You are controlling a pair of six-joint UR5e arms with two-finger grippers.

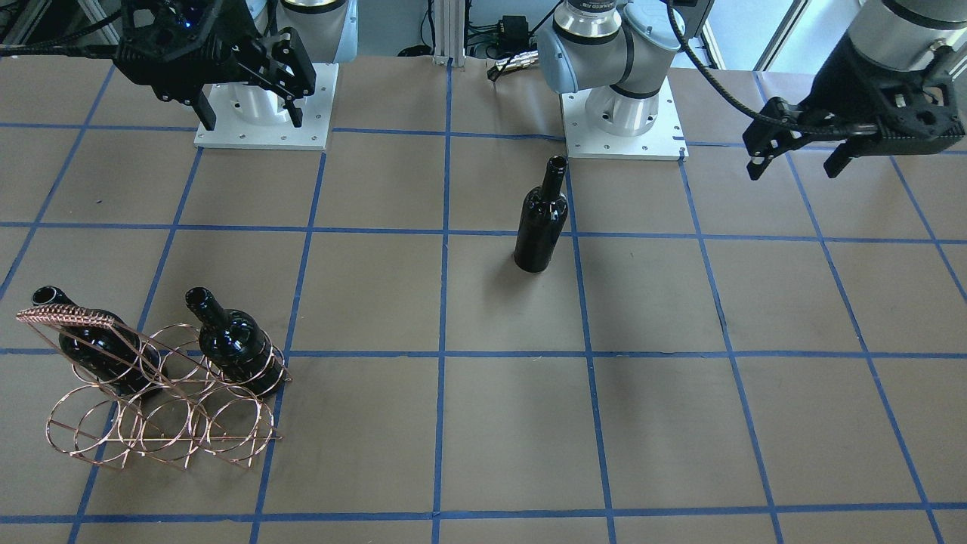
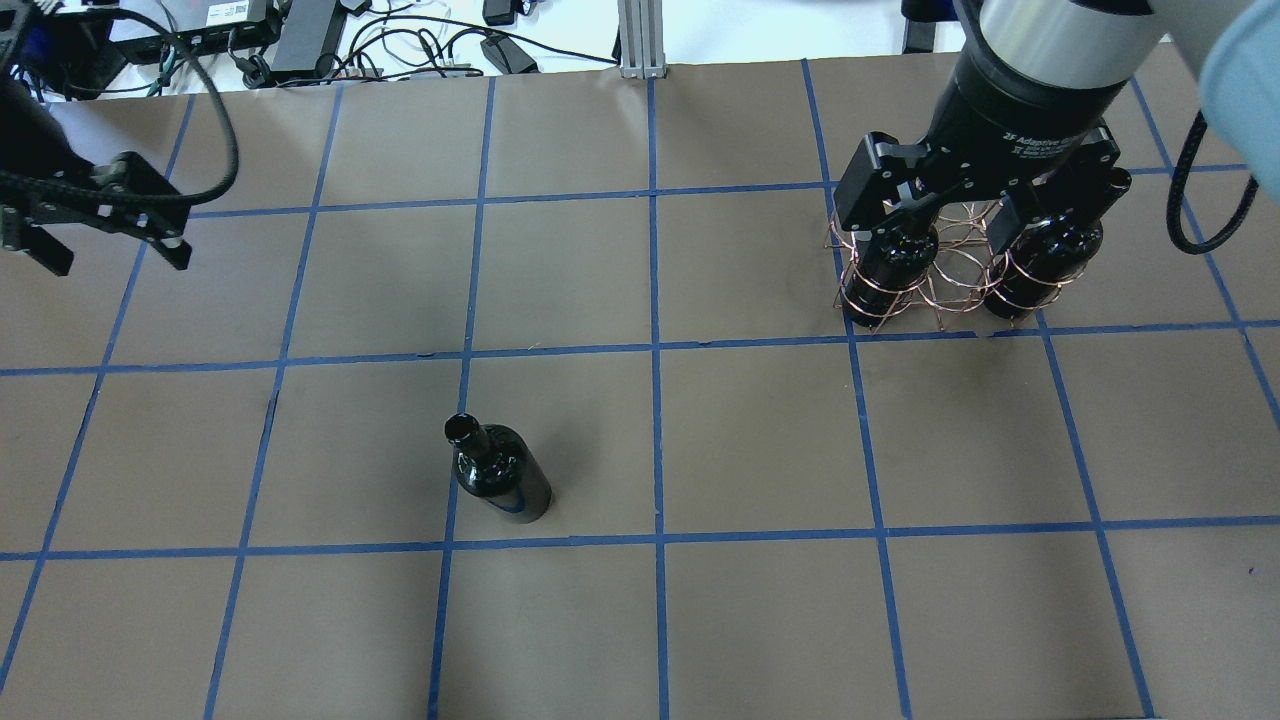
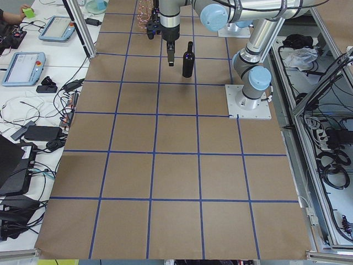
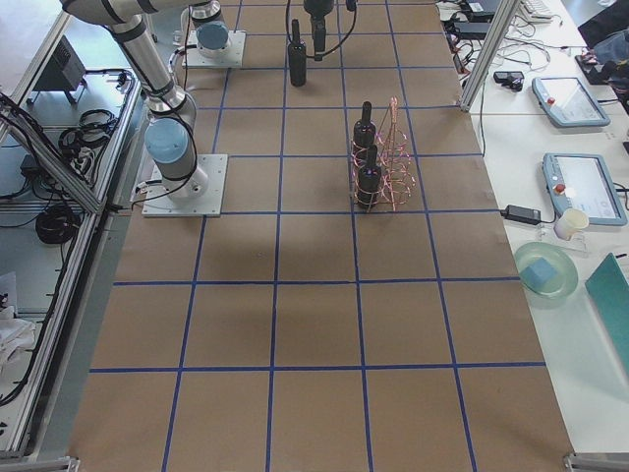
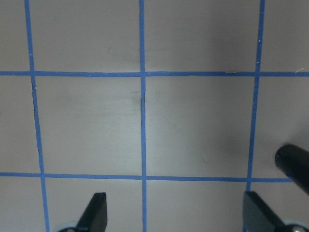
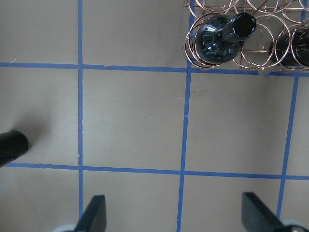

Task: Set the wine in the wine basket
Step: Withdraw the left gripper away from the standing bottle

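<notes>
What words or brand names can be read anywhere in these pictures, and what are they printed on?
"2F Adaptive": on the body of the right gripper, in the overhead view; the rest of that line is too small to read.
Dark print on the left arm near its base: too blurred to read.
The wine standing on the table: no label to be seen.

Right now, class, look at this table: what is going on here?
Two black bottles already stand in the wine basket. A third bottle stands alone, upright, mid-table. The left tool and the right tool are both open, empty and raised above the table, touching nothing.
</notes>
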